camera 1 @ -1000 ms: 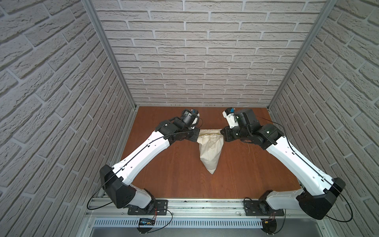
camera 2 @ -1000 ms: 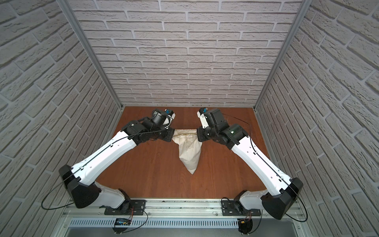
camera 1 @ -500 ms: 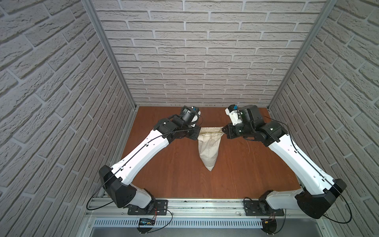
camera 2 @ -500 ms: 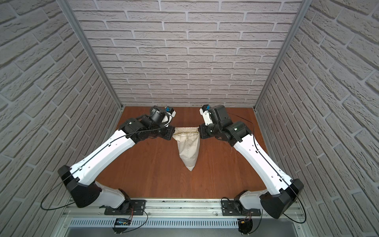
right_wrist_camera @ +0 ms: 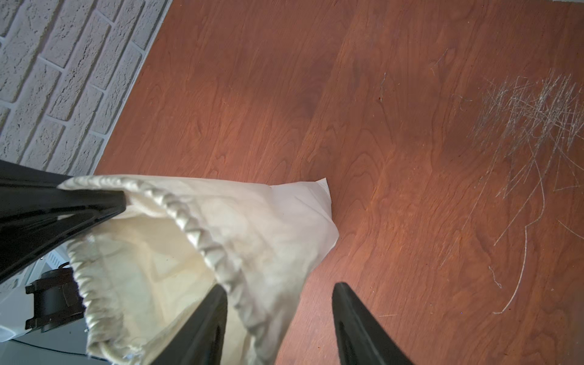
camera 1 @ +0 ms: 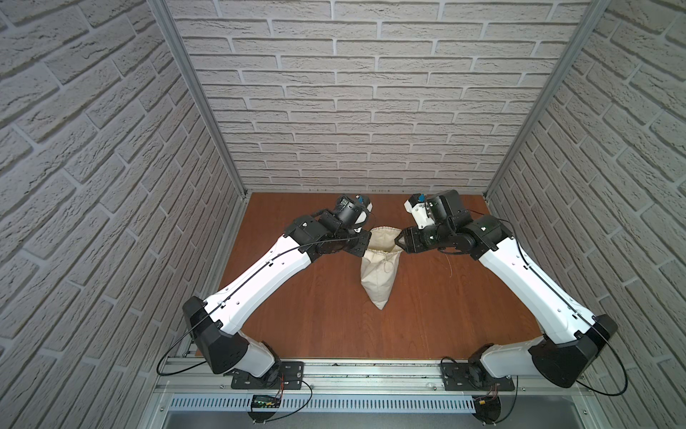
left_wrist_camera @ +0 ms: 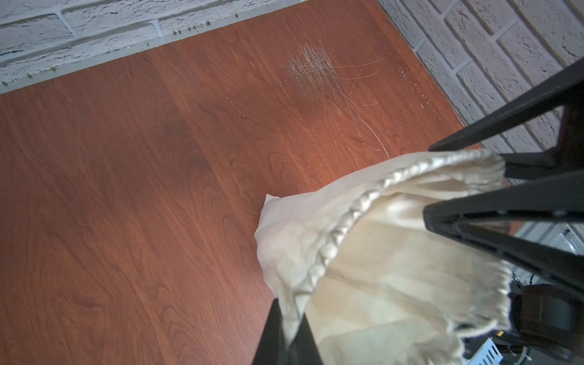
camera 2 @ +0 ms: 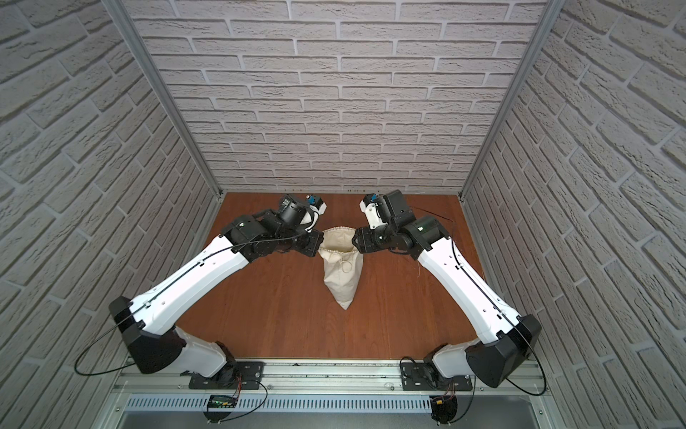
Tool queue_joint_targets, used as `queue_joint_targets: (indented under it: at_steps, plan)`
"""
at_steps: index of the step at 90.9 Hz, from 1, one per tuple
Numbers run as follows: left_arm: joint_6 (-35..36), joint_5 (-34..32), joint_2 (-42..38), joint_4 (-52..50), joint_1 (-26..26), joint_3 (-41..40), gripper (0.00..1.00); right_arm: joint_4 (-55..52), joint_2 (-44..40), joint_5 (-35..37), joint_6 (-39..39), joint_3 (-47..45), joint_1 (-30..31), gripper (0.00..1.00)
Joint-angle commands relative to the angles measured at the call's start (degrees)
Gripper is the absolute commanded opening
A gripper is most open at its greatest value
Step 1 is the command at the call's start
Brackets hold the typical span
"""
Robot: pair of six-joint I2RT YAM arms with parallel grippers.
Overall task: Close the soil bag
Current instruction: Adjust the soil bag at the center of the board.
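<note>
The cream soil bag (camera 1: 378, 276) (camera 2: 343, 276) hangs between both arms over the back middle of the table, its mouth gaping and its pointed bottom toward the front. A thin cord loop (camera 1: 388, 264) lies on its front face. My left gripper (camera 1: 367, 243) (left_wrist_camera: 289, 319) is shut on the gathered rim of the soil bag (left_wrist_camera: 347, 240). My right gripper (camera 1: 399, 241) (right_wrist_camera: 280, 287) stands open at the opposite side of the rim. One of its fingers sits inside the mouth of the soil bag (right_wrist_camera: 252, 221), the other outside over bare wood.
The red-brown wooden table (camera 1: 315, 315) shows a patch of pale scratches (right_wrist_camera: 534, 104) near the back. Brick walls close in the left, right and back. A metal rail (camera 1: 352, 375) with both arm bases runs along the front.
My right gripper has opened off the bag's rim. My left gripper drifted slightly toward the middle, and the bag stayed about where it was.
</note>
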Motion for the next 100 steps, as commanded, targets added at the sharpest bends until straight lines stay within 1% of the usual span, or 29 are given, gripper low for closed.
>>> queue_joint_targets:
  at_steps: [1,7,14,22,28,32,42,51,53,57,60,71,84,90,100]
  plan:
    - [0.06,-0.76,0.43,0.77,-0.73,2.10,0.01,-0.70,0.57,-0.23,-0.45,1.49,1.01,0.58]
    - [-0.01,-0.97,0.61,0.99,-1.02,2.15,0.01,-0.72,0.54,0.29,-0.33,1.39,1.47,0.55]
    - [0.01,-1.26,0.70,0.86,-1.33,2.13,0.01,-1.17,0.14,1.51,-0.26,1.62,1.71,0.45]
    - [0.20,-2.06,0.57,0.44,-1.27,1.93,0.02,-1.42,-1.25,3.56,-0.09,0.96,1.70,0.27]
    - [0.74,-2.97,0.35,-0.21,-1.32,1.91,0.02,-2.37,-2.39,5.79,-0.25,0.74,1.74,0.09]
    - [1.10,-3.84,0.12,-0.64,-1.25,1.96,0.02,-2.93,-3.08,7.44,-0.42,0.71,1.69,0.04]
    - [1.46,-4.59,-0.68,-1.26,-0.80,1.62,0.02,-3.51,-3.74,9.76,-0.73,1.35,1.42,0.03]
    - [1.38,-4.21,-1.48,-0.95,-0.59,0.95,0.04,-3.56,-3.23,9.07,-0.83,2.81,1.39,0.03]
    - [1.38,-4.19,-1.52,-0.86,-0.57,0.82,0.06,-3.33,-3.02,8.47,-0.80,2.89,1.40,0.03]
    - [1.33,-4.19,-1.60,-0.65,-0.56,0.58,0.17,-2.89,-2.88,7.05,-0.68,3.00,1.42,0.03]
    - [1.29,-4.08,-1.61,-0.38,-0.57,0.50,0.21,-2.32,-2.71,5.98,-0.60,2.93,1.43,0.03]
    - [1.77,-3.21,-0.80,0.25,-0.48,0.73,0.29,-0.47,-2.40,2.86,-0.17,1.57,1.67,0.03]
    - [3.49,-2.47,1.98,-1.07,-0.38,4.09,0.40,0.32,-1.92,1.41,-0.21,0.98,2.03,0.03]
    - [3.59,-2.41,2.78,-1.64,-0.39,4.95,0.43,0.68,-1.99,1.13,-0.08,0.76,2.13,0.03]
    - [3.39,-1.84,2.67,-0.88,-0.41,4.08,0.47,1.13,-2.22,0.68,-0.15,0.31,2.22,0.03]
